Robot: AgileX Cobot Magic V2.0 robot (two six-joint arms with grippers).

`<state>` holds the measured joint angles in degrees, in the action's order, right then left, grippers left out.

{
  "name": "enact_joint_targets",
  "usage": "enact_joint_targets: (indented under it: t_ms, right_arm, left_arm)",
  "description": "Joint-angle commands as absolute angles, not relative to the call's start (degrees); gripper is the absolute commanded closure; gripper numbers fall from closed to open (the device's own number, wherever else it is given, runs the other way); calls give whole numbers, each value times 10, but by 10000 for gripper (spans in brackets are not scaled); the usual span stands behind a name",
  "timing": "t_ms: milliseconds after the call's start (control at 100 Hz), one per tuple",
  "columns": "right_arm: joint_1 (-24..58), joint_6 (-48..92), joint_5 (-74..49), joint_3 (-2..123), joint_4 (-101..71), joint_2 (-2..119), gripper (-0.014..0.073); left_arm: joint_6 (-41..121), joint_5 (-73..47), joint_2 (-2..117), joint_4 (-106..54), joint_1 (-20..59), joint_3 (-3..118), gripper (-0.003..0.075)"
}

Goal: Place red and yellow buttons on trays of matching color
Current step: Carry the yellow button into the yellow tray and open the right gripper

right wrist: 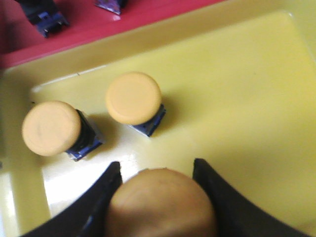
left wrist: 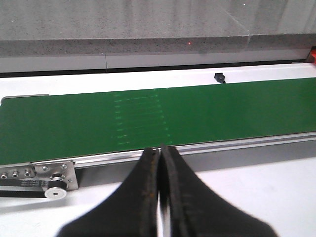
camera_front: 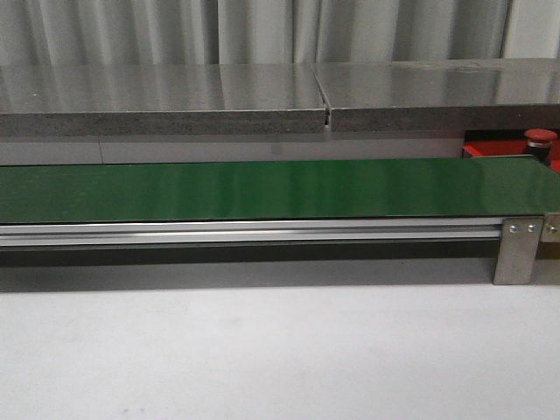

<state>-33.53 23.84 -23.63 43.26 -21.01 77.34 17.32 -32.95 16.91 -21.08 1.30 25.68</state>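
Right gripper (right wrist: 160,197) has its fingers clamped around a yellow button (right wrist: 159,205), hanging just above the yellow tray (right wrist: 237,98), where two more yellow buttons (right wrist: 134,98) (right wrist: 51,128) already stand upright. A red button (camera_front: 540,138) sits on the red tray (camera_front: 490,150) beside the yellow tray. Left gripper (left wrist: 160,153) is pinched closed on nothing above the bare green conveyor belt (left wrist: 197,113), so I'd say sorting is near done, this yellow one left to drop.

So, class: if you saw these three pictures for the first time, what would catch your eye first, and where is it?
Most striking is the right gripper holding a yellow-capped button over the yellow tray, where two more yellow buttons already stand. Next comes the long green belt running across the front view, with a red-capped button at its far right end. The left gripper is shut, near the belt's edge.
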Motion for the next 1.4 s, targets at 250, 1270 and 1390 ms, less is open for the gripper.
enact_joint_targets:
  t_ms: [250, 1270, 1390]
  right_arm:
    - [-339, 238, -106, 382, -237, 759, 515]
    - [-333, 238, -94, 403, -242, 898, 256]
    - [-333, 238, -96, 403, -242, 896, 66]
  left_arm:
    - [173, -290, 174, -226, 18, 273, 739]
    - [173, -290, 174, -226, 18, 273, 739]
    - [173, -290, 174, -226, 18, 273, 739]
